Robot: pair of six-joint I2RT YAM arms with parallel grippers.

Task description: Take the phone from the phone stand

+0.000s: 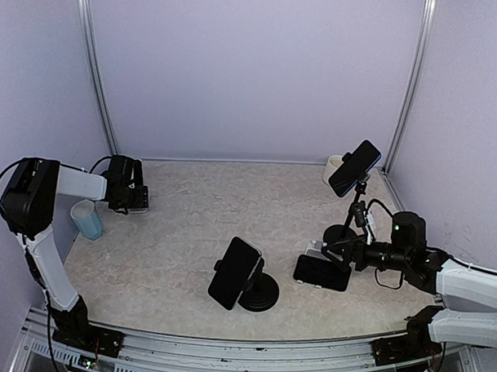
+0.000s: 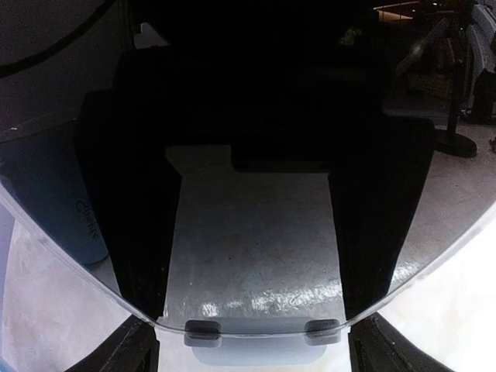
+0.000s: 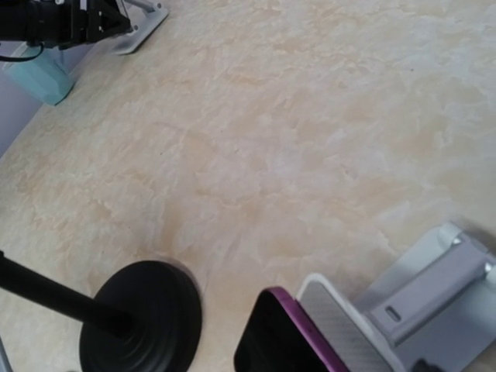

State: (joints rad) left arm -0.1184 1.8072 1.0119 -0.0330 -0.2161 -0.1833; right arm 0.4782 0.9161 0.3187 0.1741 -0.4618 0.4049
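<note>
Four phones show in the top view. One dark phone (image 1: 235, 273) leans on a black round-based stand (image 1: 261, 297) in the middle. Another (image 1: 354, 168) sits high on a black pole stand (image 1: 339, 234). A purple-edged phone (image 1: 321, 273) (image 3: 287, 345) rests against a low white stand (image 1: 314, 252) (image 3: 434, 302). My right gripper (image 1: 338, 253) hovers just behind that phone; its fingers do not show in the wrist view. My left gripper (image 1: 127, 190) is at a grey stand (image 1: 139, 202) (image 2: 263, 345), and a glossy dark phone screen (image 2: 256, 232) fills its view, with the fingers (image 2: 124, 353) wide apart.
A light blue cup (image 1: 86, 219) (image 3: 46, 77) stands left of the left gripper. A white cup (image 1: 334, 168) sits at the back right behind the pole stand. The pole stand's black base (image 3: 143, 325) lies close to the purple phone. Walls enclose the table on three sides.
</note>
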